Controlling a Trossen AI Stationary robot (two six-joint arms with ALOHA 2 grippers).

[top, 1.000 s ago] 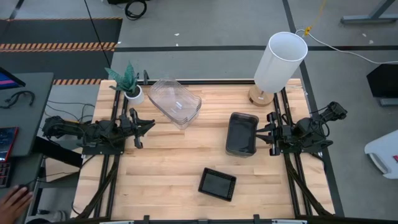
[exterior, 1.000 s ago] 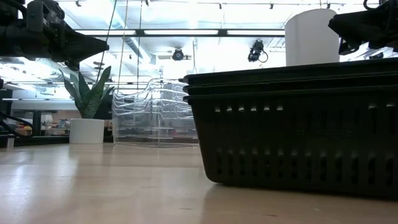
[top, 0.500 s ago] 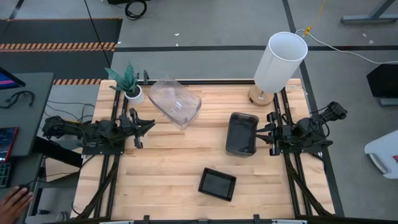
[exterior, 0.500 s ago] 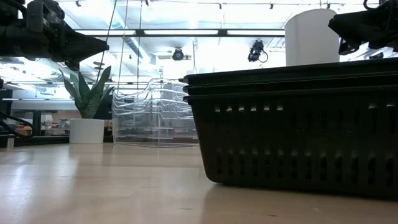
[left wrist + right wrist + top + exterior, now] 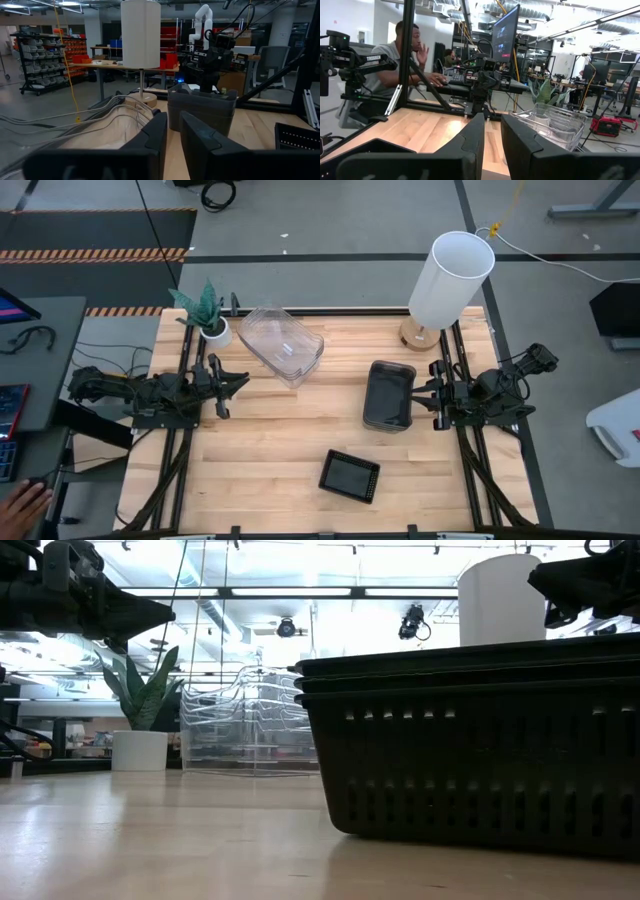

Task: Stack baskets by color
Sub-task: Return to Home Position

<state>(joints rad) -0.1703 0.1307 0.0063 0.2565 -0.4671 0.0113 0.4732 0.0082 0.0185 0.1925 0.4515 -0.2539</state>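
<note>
— What sits nearest, taking the smoky grey stack [image 5: 389,395] as the marker?

— The black stack [image 5: 349,476]. It lies on the wooden table [image 5: 270,442] in front of the grey stack and a little to its left, turned slightly askew. Seen from table height, its perforated walls carry layered rims, one nested over another.

— And level with the grey stack?

— Both arms. The right gripper [image 5: 492,120] hovers just beside the grey stack's right side, pointing at it. The fingers are drawn close, with only a thin slit between them and nothing inside. The left gripper [image 5: 173,117] hangs well apart to the grey stack's left and faces it across the boards. Its fingers are likewise nearly pressed together and empty.

— The grey stack itself?

— It stands upright, its rims nested, about mid-table toward the right side.

— Farther back?

— The clear stack [image 5: 283,345] rests behind the grey stack and to its left, its transparent walls layered. Beyond that, farther left, stands a small white plant pot [image 5: 217,331]. Behind the grey stack and slightly to its right rises the white lamp shade [image 5: 452,278].

— Anyone around?

— A person's hand [image 5: 25,502] shows off the table, far to the grey stack's left.
</note>
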